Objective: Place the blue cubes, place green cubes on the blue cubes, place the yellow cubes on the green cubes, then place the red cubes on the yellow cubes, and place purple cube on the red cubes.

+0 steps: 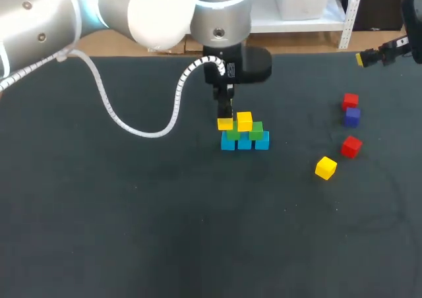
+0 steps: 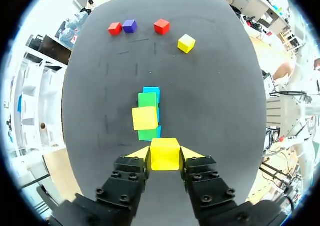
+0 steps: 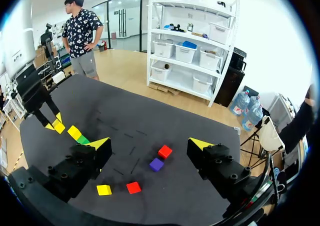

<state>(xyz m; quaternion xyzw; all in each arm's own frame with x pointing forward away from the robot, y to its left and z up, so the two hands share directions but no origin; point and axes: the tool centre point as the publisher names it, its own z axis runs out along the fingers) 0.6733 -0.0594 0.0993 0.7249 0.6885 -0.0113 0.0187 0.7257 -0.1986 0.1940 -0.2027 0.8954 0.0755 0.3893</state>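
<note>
Head view: left gripper (image 1: 225, 111) hangs over the left end of the stack, fingers clamped on the held yellow cube (image 1: 225, 123). Row of three blue cubes (image 1: 244, 143) is down on the table (image 1: 132, 219), with two green cubes (image 1: 256, 130) on them. The placed yellow cube (image 1: 244, 120) sits on the greens, and the held one is just beside it at about the same level; cannot tell whether it rests on anything. Well apart to the right lie two red cubes (image 1: 351, 146), the purple cube (image 1: 352, 117) and the loose yellow cube (image 1: 326, 168). Right gripper (image 1: 361, 59) is parked at the far right edge. Left wrist view: the held cube fills the gap between both yellow tips, and the stack lies directly ahead of the fingers. The placed yellow bridges the two greens; the loose cubes lie beyond it. Right wrist view: right gripper (image 3: 150, 145) has its fingers wide apart and nothing between them. Red, purple and loose yellow cubes lie ahead of it, untouched. Judged progress: blue and green layers are done and the yellow layer is partly done. Reds and purple are not yet started. No writing or labels legible on the cubes or the table.
</note>
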